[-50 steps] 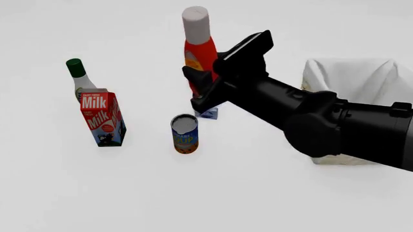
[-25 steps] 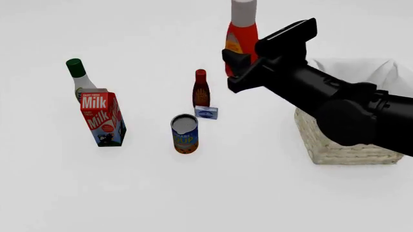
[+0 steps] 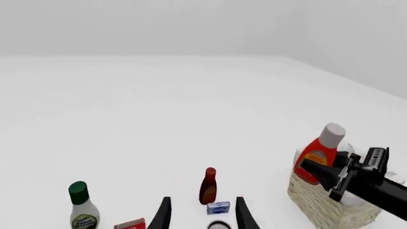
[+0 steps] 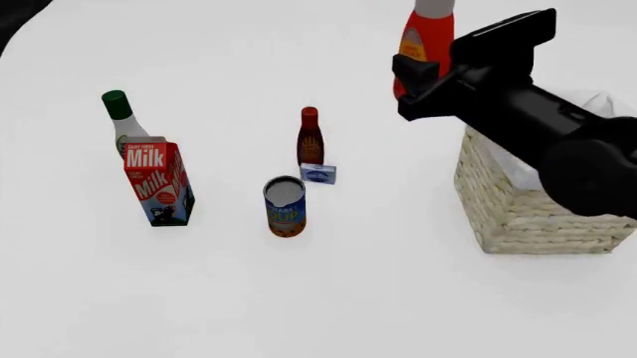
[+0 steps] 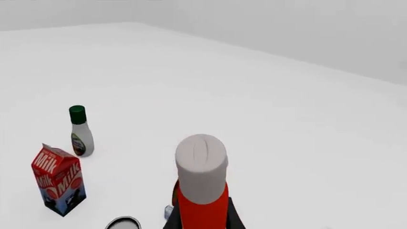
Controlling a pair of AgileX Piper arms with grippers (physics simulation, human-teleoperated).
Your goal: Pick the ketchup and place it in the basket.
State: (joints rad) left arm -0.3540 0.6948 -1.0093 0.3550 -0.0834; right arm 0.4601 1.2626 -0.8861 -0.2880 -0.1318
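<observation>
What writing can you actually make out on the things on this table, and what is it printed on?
"Milk", twice, in white on red: milk carton.
Soup can: blue and orange label, too blurred to read.
Ketchup, green-capped bottle, dark red bottle, small blue box: print too small to read.

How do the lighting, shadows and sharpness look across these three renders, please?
Front view: flat, even light, sharp throughout, only faint soft shadows beside the milk carton and the basket. Left wrist view: equally crisp, no glare; the ketchup in the right gripper shows clearly. Right wrist view: the ketchup's cap looms large yet stays in focus.
</observation>
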